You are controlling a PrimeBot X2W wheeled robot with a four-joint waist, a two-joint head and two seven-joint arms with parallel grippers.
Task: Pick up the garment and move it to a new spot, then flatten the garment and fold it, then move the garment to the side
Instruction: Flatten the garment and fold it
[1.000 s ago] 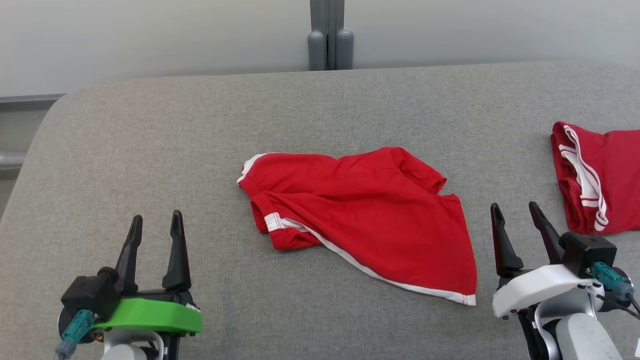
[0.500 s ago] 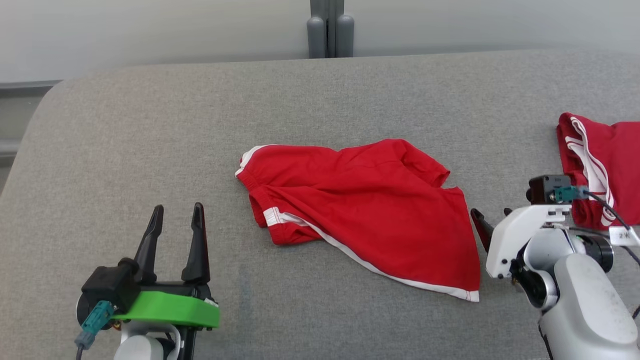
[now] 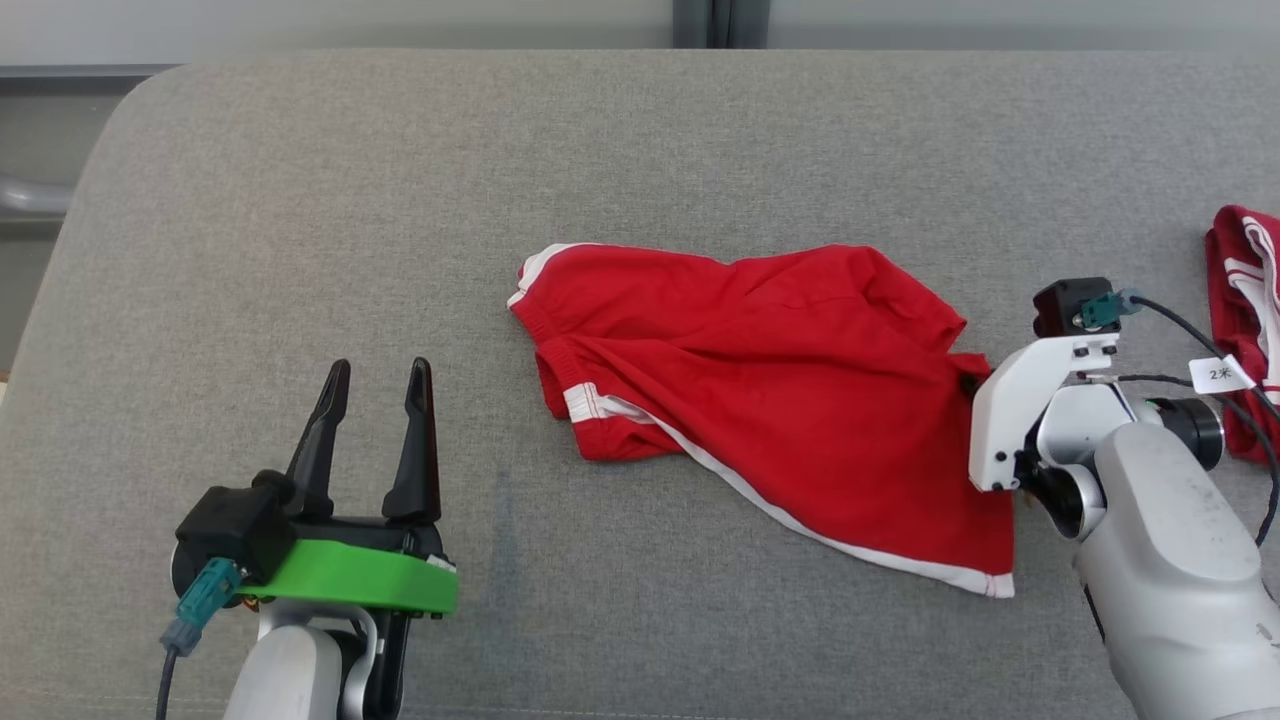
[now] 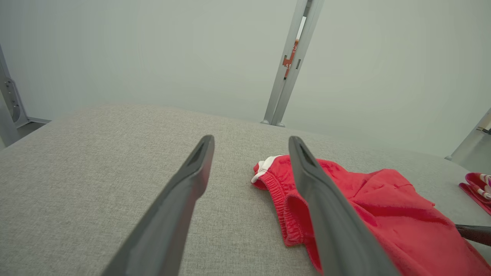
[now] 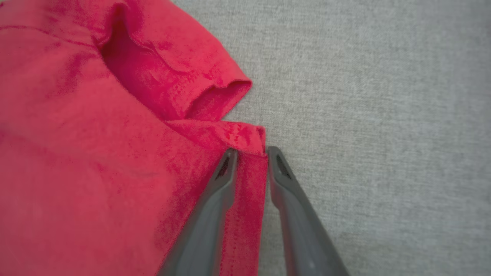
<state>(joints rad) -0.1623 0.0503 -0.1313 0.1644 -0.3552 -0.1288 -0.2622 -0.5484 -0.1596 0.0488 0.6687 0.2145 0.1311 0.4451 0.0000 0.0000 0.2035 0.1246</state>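
The garment (image 3: 780,380), red shorts with white trim, lies crumpled in the middle of the grey padded table (image 3: 400,150). It also appears in the left wrist view (image 4: 383,207) and the right wrist view (image 5: 96,153). My right gripper (image 3: 968,383) points down at its right edge. In the right wrist view that gripper (image 5: 251,150) stands half closed astride the hem, one finger on the cloth and one at its edge, with the strip between them still flat. My left gripper (image 3: 380,365) is open and empty, left of the garment (image 4: 251,142).
A second red garment with white stripes (image 3: 1245,330) lies at the table's far right (image 4: 477,184). Cables and a white tag (image 3: 1220,375) hang by my right wrist. The table's rounded corner is at the upper left.
My right arm has swung in from the lower right to the garment's right edge, turned its fingers downward and narrowed them over the hem. The head camera has tilted down and shifted.
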